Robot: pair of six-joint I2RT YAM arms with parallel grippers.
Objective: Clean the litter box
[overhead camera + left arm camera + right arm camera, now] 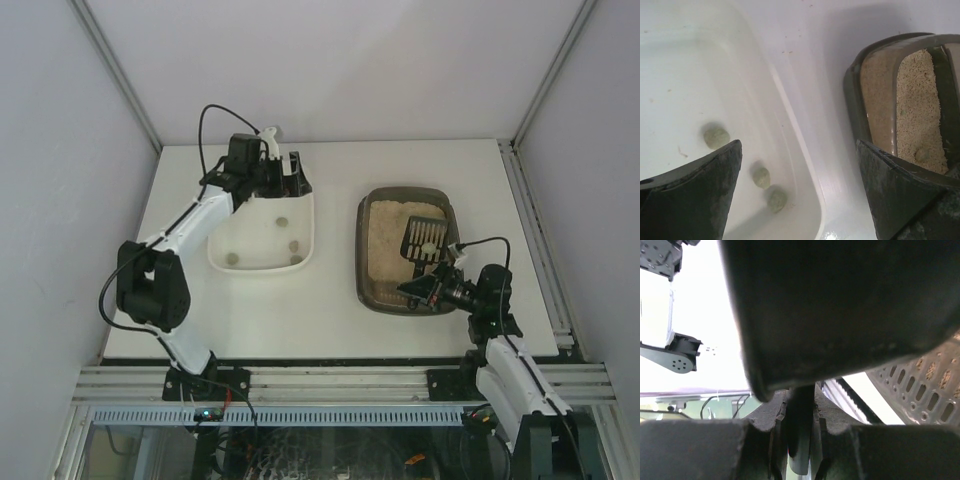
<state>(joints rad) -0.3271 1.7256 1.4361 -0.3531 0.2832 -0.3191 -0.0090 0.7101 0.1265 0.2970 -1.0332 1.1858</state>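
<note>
The dark brown litter box [364, 262] with tan litter lies right of centre; it also shows in the left wrist view [853, 98], with one greenish clump [921, 155] in its litter. My right gripper [427, 287] is shut on the handle of the black slotted scoop [424, 238], whose blade is held above the litter. In the right wrist view the gripper [800, 407] clamps the handle and the scoop [840, 305] fills the frame. My left gripper [284, 178] is open and empty over the white tub's far right corner; in its wrist view [799, 145] the tub's edge runs between the fingers.
The white tub [312, 232] sits left of the litter box and holds four greenish clumps [716, 137]. A strip of bare table lies between tub and box. Aluminium rails [330, 380] run along the near edge and the right side. Enclosure walls stand on three sides.
</note>
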